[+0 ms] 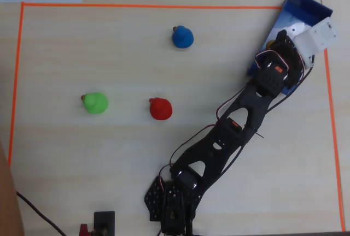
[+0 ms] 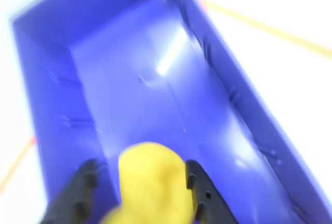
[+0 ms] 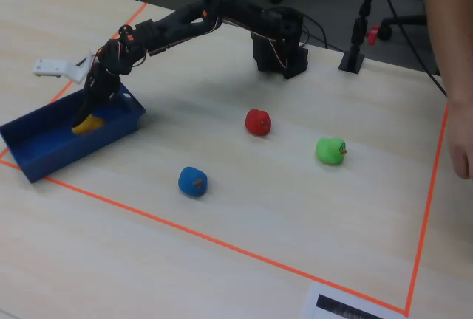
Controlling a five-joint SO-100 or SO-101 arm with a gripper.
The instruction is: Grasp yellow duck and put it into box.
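The yellow duck [image 2: 153, 182] lies inside the dark blue box [image 2: 129, 79], low between my jaws in the wrist view. It touches the right finger [image 2: 196, 182], and a strip of blue floor shows between it and the left finger [image 2: 83, 187]. My gripper [image 2: 140, 185] is open around it. In the fixed view the duck [image 3: 87, 123] rests on the floor of the box [image 3: 44, 145] with the gripper [image 3: 92, 108] reaching down over it. In the overhead view the arm covers most of the box [image 1: 306, 6]; only a sliver of the duck [image 1: 270, 43] shows.
A blue duck [image 1: 182, 36], a red duck [image 1: 161, 108] and a green duck [image 1: 95, 102] sit on the wooden table inside the orange tape border [image 1: 164, 6]. A person's arm [image 3: 451, 75] is at the right edge of the fixed view.
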